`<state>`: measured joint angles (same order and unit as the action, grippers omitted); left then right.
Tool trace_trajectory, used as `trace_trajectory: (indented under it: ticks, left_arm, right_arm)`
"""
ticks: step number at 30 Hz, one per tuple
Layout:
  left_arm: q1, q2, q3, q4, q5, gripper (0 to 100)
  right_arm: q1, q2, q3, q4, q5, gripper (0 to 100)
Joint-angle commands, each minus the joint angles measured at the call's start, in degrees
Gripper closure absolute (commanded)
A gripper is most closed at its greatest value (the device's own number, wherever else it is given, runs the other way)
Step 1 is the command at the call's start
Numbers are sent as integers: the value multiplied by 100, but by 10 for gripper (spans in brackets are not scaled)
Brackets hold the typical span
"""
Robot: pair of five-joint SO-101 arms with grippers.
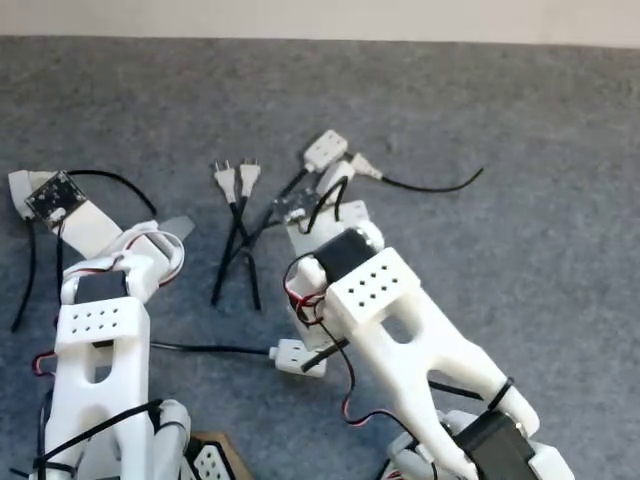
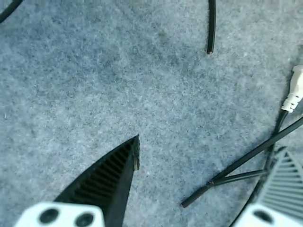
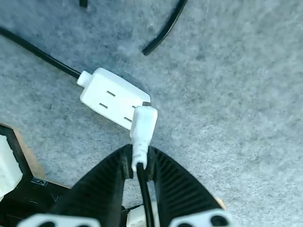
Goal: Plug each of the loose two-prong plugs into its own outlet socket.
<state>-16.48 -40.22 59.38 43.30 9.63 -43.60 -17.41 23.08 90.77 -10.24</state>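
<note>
My right gripper (image 3: 138, 163) is shut on a white two-prong plug (image 3: 143, 125), gripping it where its black cord leaves. The plug's tip is above a corner of a white outlet socket (image 3: 106, 94) lying on the grey carpet; the prongs are not in. From above, that socket (image 1: 325, 150) lies just beside the right gripper (image 1: 335, 190). Two loose plugs (image 1: 236, 180) lie side by side at mid-table, their black cords crossing. My left gripper (image 2: 210, 146) hangs open over bare carpet, with one white plug (image 2: 295, 87) off to its side. From above, the left gripper (image 1: 165, 235) is left of the plugs.
The white socket (image 1: 298, 357) under my held plug has a black cord and lies between the two arms near the front. Another white plug (image 1: 365, 168) trails a cord to the right. A small circuit board (image 1: 52, 197) on a white mount sits at the far left.
</note>
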Motion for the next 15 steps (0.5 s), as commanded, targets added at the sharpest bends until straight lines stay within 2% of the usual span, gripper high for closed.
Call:
trace_trajectory:
  ticks: [1,4,10,15]
  left_arm:
    - [-40,-4,-40,-97,9,585]
    - [-40,-4,-40,-97,9,585]
    - [-40,-4,-40,-105,9,585]
    - [-40,-4,-40,-105,9,585]
  right_arm:
    - [-66,48,4,75,-9,994]
    - [-145,295,4,66,-26,994]
    - [-884,145,13,-119,-176,994]
    - [-857,154,22,-136,-220,994]
